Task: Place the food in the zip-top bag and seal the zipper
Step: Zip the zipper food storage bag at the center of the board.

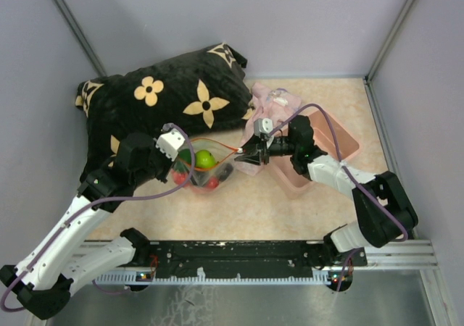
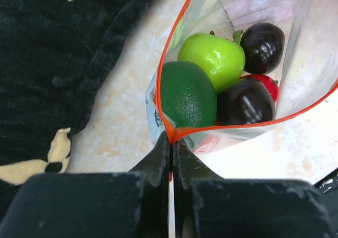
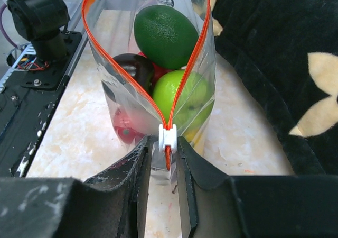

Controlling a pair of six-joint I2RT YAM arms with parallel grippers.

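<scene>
The clear zip-top bag [image 1: 212, 175] stands on the table between my two grippers, mouth open. Its orange-red zipper [image 1: 217, 146] is stretched into a long loop. Inside lies the food: a lime green fruit [image 2: 219, 58], a dark green one [image 2: 187, 95], two dark brown ones [image 2: 262, 46] and two red ones [image 2: 266, 82]. My left gripper [image 2: 171, 143] is shut on the zipper's left end. My right gripper [image 3: 165, 148] has its jaws close on either side of the white slider [image 3: 168, 136] at the zipper's [image 3: 182, 84] right end. The bag [image 3: 113, 98] hangs just in front of it.
A black pillow [image 1: 167, 101] with cream flowers lies behind and left of the bag, close to it. A pink plastic bin [image 1: 346, 143] sits under my right arm, with a pale pink cloth [image 1: 272, 100] behind it. The black arm rail [image 1: 239, 252] runs along the near edge.
</scene>
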